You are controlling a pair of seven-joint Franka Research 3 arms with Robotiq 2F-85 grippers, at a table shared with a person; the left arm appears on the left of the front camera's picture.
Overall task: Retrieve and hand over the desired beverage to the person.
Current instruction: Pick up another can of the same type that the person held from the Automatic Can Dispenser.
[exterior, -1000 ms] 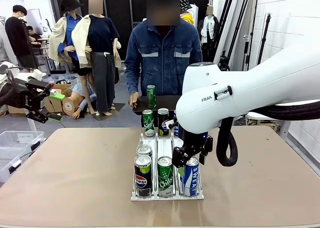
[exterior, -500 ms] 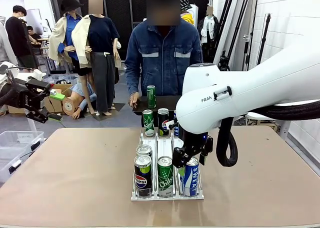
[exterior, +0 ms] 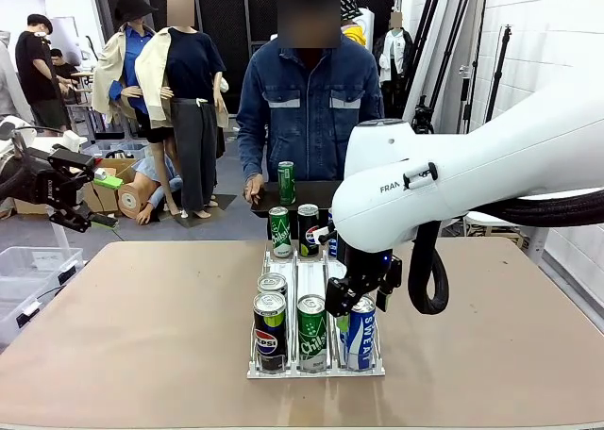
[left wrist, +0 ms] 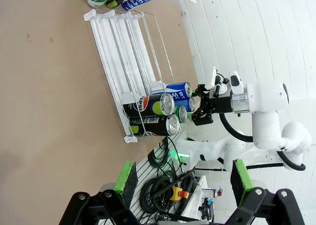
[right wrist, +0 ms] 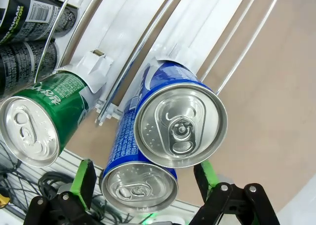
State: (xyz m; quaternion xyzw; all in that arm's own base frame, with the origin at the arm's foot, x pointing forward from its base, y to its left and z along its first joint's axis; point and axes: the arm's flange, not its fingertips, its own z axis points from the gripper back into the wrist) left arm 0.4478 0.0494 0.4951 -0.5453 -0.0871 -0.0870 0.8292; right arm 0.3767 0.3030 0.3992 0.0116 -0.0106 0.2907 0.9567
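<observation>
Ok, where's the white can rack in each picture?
Front view: rack in the middle, in front of the person.
Left wrist view: rack runs from the top down, left of centre.
Right wrist view: rack slants across the top.
Shared landmark: blue cans at the rack's front right.

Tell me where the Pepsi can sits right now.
In the front view the Pepsi can stands at the near end of the white rack's left lane, beside a green can and in front of a silver-topped can.
</observation>
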